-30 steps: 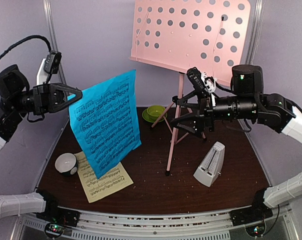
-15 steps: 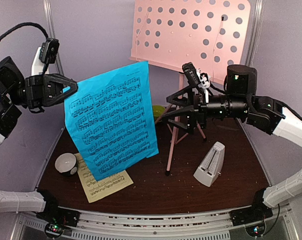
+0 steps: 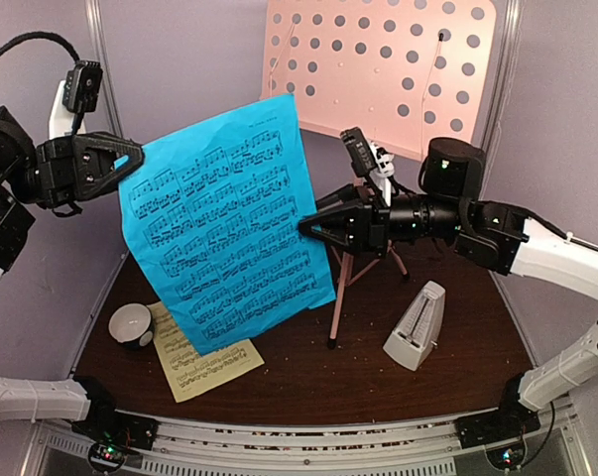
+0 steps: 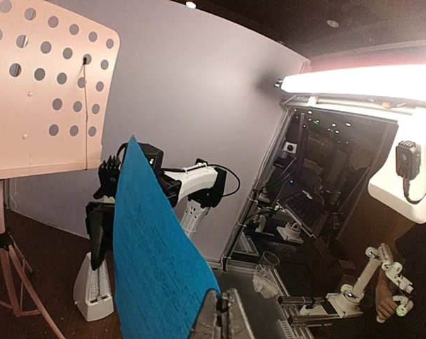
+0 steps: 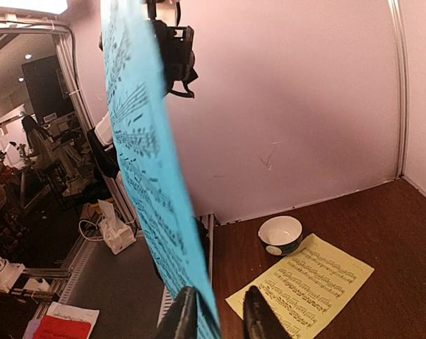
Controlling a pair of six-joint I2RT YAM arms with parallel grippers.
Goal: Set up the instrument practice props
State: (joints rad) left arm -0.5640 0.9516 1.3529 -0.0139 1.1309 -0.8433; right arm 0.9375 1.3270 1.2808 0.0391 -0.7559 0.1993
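At the lower left of the overhead view, a small round cup is sitting on the dark wood-grain table, showing its plain white inside and part of its dark outer side. Just beside it, a pale-yellow sheet printed with music is lying flat. A thin blue sheet of printed music is hanging in the air at the middle of the frame, slightly creased and tilted. Behind it, the pink music stand is standing on thin legs, its flat desk punched with round holes. At the lower right, a white pyramid-shaped metronome is standing upright on the table.

Reaching in from the left edge, the left gripper is pinching the blue sheet's upper left corner, its fingers pressed fully together on the paper. Stretching level from the right, the right gripper is meeting the sheet's right edge, its fingers standing partly apart with the paper between them, not clamped.
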